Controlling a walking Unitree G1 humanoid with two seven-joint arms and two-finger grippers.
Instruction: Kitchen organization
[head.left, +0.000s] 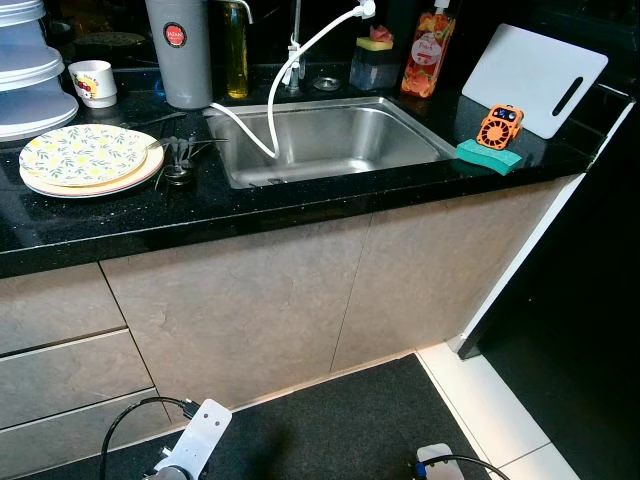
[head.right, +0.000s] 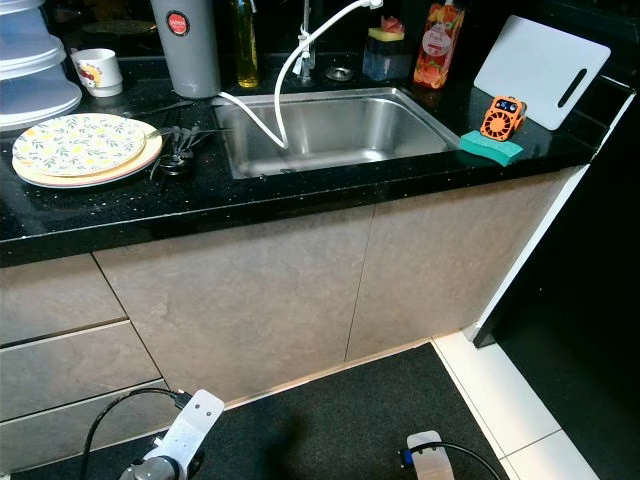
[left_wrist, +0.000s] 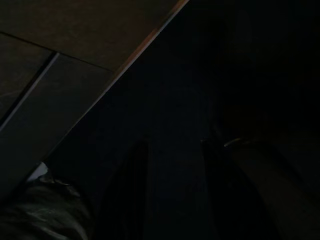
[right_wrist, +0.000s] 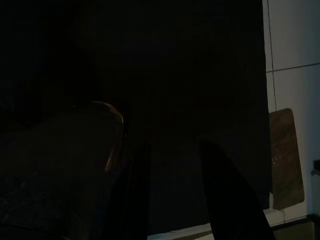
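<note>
A black speckled stone bench (head.left: 300, 215) runs across the kitchen above flat grey cabinet doors (head.left: 240, 300). Sunk into it is a rectangular stainless steel sink (head.left: 335, 140), its long axis following the bench's front edge. A white hose (head.left: 290, 70) loops from the tap at the back edge down into the basin. A white cutting board (head.left: 533, 78) leans at the bench's far right corner, its slotted handle pointing up and right. In front of it, at the right end, an orange gadget (head.left: 499, 126) stands on a green sponge (head.left: 489, 154). Toward the bench's left end lies a stack of round plates (head.left: 88, 160), the top one printed with lemons, and just beside it a dark bunch of utensils (head.left: 180, 158) at the sink's left rim. Along the back edge stand a grey canister (head.left: 180, 50), a tall oil bottle (head.left: 236, 50), a white mug (head.left: 94, 82) and an orange soap bottle (head.left: 428, 52).

Both arms hang low over the dark mat (head.left: 330, 430). The left gripper (left_wrist: 172, 195) and the right gripper (right_wrist: 172, 190) each show two dark fingers standing somewhat apart with nothing between them.
</note>
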